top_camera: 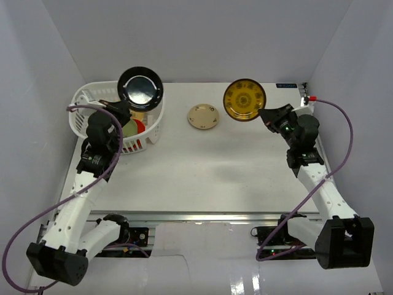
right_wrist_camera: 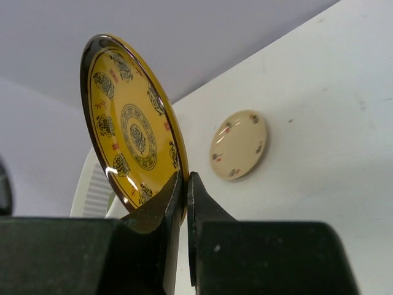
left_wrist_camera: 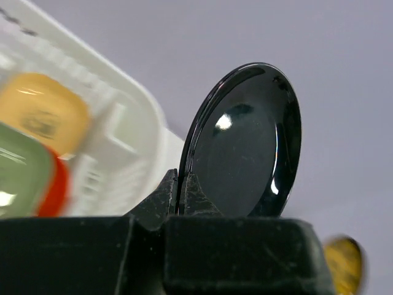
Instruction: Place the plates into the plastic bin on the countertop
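Left hand pinches the black plate by its rim, edge-up above the plastic bin, probably to slot it beside the dishes inside. Right hand likewise clamps the patterned plate aloft. A cream plate lies on the white tabletop, apart from the bin, with grey walls around.

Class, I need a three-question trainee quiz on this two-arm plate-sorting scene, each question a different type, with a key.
1. True or false: the left claw grips the black plate by its rim.
2. The right claw holds: A, the yellow patterned plate; B, a blue plate; C, nothing.
3. What colour is the loose plate on the countertop?
Key: 1 true; 2 A; 3 cream.
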### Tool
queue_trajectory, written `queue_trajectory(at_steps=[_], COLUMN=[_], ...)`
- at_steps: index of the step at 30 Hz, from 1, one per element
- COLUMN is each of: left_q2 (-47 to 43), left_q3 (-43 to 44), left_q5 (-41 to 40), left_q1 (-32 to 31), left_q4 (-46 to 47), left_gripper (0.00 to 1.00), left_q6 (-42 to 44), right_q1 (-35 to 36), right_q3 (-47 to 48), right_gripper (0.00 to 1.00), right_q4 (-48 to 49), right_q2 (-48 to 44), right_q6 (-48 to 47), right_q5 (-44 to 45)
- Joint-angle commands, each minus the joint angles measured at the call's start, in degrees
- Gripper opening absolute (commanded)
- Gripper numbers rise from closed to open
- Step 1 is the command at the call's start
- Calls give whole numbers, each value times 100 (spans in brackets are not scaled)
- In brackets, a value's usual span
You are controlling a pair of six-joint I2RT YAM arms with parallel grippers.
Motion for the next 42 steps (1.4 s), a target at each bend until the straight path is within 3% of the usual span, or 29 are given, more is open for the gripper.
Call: queue_trajectory(at_steps=[1,5,10,11,13,14,16,18,19,22,24,28,29,30,31,34,38,41,42], left_q2=[544,958,1354,1389,1416,1381,1136,898,619,213,168,115,98,89,115,212,299,492,519], left_q3=[84,-188,-549,-619,-698,-733,-734,-585,-497,64,782,1418,1463,1481,1455,1306,972,919,867], left_q5=[946,1379,1449,1432,1405,1405,1475,1511,1519,1502,1633,2037,2151,2466,2817,3680,4068,3709,3586], left_q1=[1460,2501,3056,3092,3136,3162,3215,3224,3215,3224,3215,3215,3206,3215,3206,3171,2909,1892,1418], left_q4=[-970,-1006,-997,-1006,-936,-935,-866,-821,-830,-1022,-1469,-1770,-1796,-1753,-1727,-1551,-1323,-1313,-1313], left_gripper=[0,0,0,6,33,74,98,98,98,98,98,98,98,98,98,98,98,98,98], left_q6=[309,362,353,362,371,310,283,292,292,283,370,450,467,476,485,240,-138,80,168], right_q1=[833,1852,3127,3312,3743,3979,4165,4376,4429,4605,4719,5009,5036,5045,5036,4957,4493,3957,3764], right_q3=[689,1462,3262,3587,4703,5098,6342,7251,8152,9308,9374,9399,9522,9602,9611,8963,8093,6303,5306], right_gripper=[8,8,8,8,8,8,8,8,8,8,8,8,13,24,52,80,78,67,65], right_q4=[-328,-460,-811,-890,-1240,-1373,-1828,-2207,-2436,-2824,-2588,-2183,-2226,-2314,-2306,-1817,-1630,-1095,-954], right_q2=[87,737,2342,2617,3527,3821,4767,5716,6044,6986,7276,7697,7787,7892,7841,7157,6111,4960,4461], right_q6=[-434,-784,-1172,-1251,-1462,-1515,-1664,-1735,-1744,-1657,-1534,-1279,-1278,-1278,-1278,-1339,-1331,-1314,-1183], right_q5=[326,844,1327,1494,1566,1610,1680,1645,1645,1566,1505,1347,1285,1241,1206,1224,1023,1292,1311])
